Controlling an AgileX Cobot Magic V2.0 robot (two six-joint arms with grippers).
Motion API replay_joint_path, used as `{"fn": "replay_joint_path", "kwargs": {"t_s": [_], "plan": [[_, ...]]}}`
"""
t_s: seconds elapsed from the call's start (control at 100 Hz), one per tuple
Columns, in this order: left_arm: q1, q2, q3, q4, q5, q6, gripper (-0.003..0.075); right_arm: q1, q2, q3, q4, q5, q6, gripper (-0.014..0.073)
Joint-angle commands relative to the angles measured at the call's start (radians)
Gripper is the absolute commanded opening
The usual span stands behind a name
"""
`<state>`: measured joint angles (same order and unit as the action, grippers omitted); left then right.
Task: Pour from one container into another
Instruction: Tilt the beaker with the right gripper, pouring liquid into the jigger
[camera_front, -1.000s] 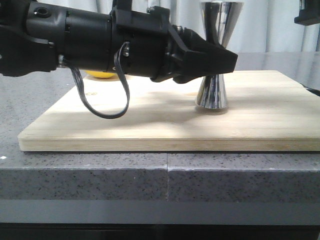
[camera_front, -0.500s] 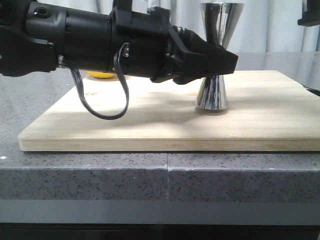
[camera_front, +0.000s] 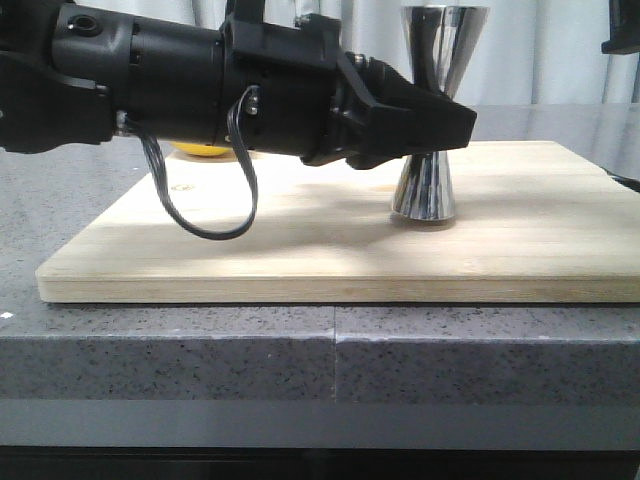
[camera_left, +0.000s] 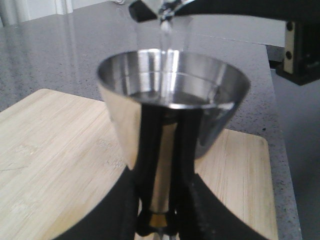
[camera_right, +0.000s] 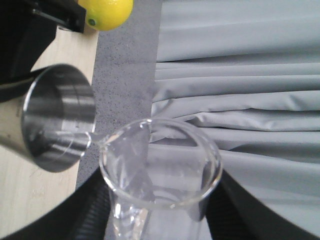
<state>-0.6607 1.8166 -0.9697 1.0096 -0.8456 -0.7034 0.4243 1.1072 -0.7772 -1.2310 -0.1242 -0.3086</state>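
Two arms are at work over a pale wooden cutting board (camera_front: 330, 250) that lies on a speckled grey stone counter (camera_front: 200, 350). Nearest you in the front view, your left arm stretches across from 9 o'clock, and its left gripper (camera_front: 440, 125) is clamped on the waist of the steel jigger (camera_front: 425, 190). The jigger stands upright on the board, its lower cone touching the wood at about 3 o'clock of the frame's centre, its upper cup rising to the top edge. In the left wrist view the two black fingers (camera_left: 187, 150) press either side of the jigger's narrow stem (camera_left: 162, 165), and a gold-toned band shows low on the waist. A thin clear stream falls into the open upper cup, where liquid already lies.

Your right gripper (camera_right: 160, 220) holds the glass beaker (camera_right: 160, 170), its dark fingers (camera_right: 240, 210) closed against the glass on both sides. The beaker is tilted, its spout reaching over the jigger's rim (camera_right: 60, 120) at about 9 o'clock of the beaker's mouth.

Farther back, a yellow lemon (camera_front: 205, 151) sits behind the left arm, mostly hidden. Beyond everything hangs a grey pleated curtain (camera_right: 240, 75).
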Motion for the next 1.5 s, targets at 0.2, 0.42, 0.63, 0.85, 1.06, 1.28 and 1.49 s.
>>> {"fn": "replay_joint_path", "kwargs": {"t_s": [0.2, 0.42, 0.63, 0.85, 1.06, 1.28, 1.49], "plan": [[-0.002, -0.057, -0.024, -0.045, -0.079, -0.008, -0.0021, 0.004, -0.025, -0.037, -0.018, -0.016, -0.008, 0.025], [-0.002, -0.057, -0.024, -0.045, -0.079, -0.008, -0.0021, 0.004, -0.025, -0.037, -0.026, -0.016, -0.008, 0.025], [-0.002, -0.057, -0.024, -0.043, -0.079, -0.008, -0.0021, 0.004, -0.025, -0.037, -0.033, -0.016, -0.008, 0.025], [-0.002, -0.057, -0.024, -0.043, -0.079, -0.008, -0.0021, 0.004, -0.025, -0.037, -0.049, -0.016, -0.008, 0.025], [-0.002, -0.057, -0.024, -0.043, -0.079, -0.008, -0.0021, 0.004, -0.025, -0.037, -0.051, -0.016, -0.008, 0.025], [-0.002, -0.057, -0.024, -0.041, -0.079, -0.008, -0.0021, 0.004, -0.025, -0.037, -0.051, -0.016, -0.008, 0.025], [-0.002, -0.057, -0.024, -0.041, -0.079, -0.008, -0.0021, 0.004, -0.025, -0.037, -0.051, -0.016, -0.008, 0.025]]}}
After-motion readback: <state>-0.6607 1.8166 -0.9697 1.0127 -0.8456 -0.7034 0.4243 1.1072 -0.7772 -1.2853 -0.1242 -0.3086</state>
